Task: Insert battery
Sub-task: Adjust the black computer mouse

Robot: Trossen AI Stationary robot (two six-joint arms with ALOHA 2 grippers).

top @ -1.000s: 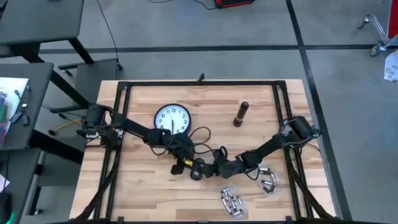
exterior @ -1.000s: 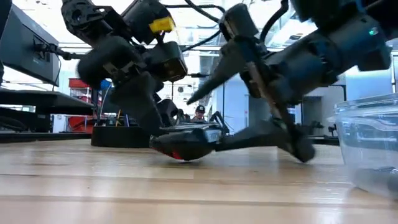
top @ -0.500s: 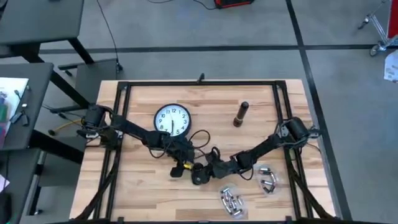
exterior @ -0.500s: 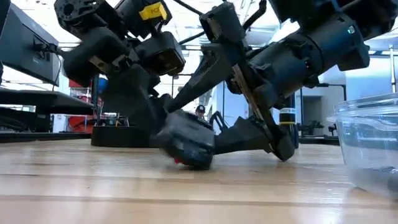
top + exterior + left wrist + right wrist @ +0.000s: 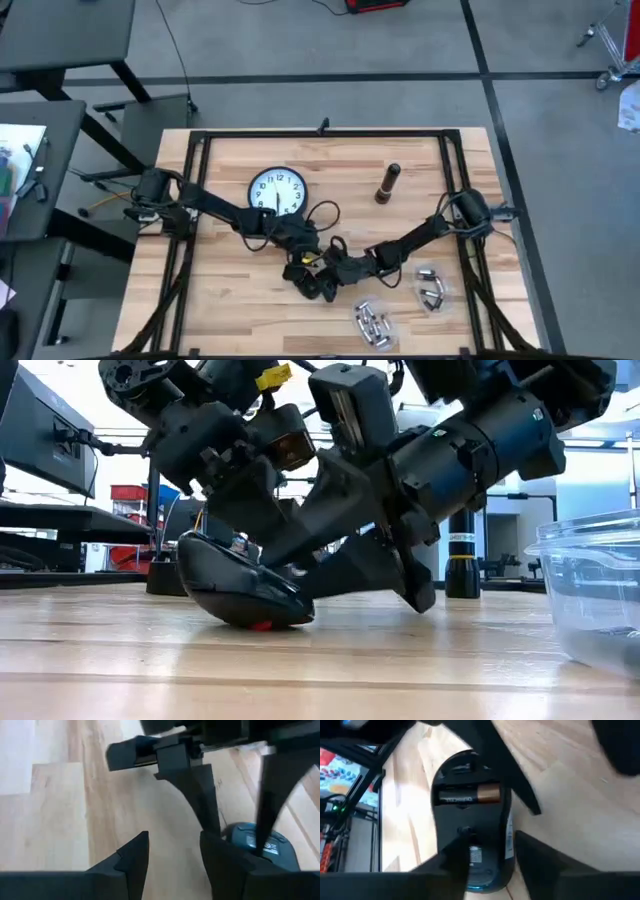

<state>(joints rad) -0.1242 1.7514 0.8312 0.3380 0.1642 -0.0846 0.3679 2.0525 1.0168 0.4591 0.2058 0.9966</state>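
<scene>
Black and turned belly-up to expose its battery (image 5: 468, 795) bay, the computer mouse (image 5: 470, 840) sits on the table under the right gripper's open fingers, while the left gripper (image 5: 172, 855), jaws parted and empty, hovers beside it.

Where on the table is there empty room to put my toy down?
The front left corner is bare wood, and so is the back strip between the clock and the flashlight. The middle front is crowded: both tools around the mouse, with batteries nearby.

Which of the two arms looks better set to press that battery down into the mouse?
Probably the right: its end effector sits directly over the mouse, facing the battery. The left end effector stands open beside the mouse.
</scene>
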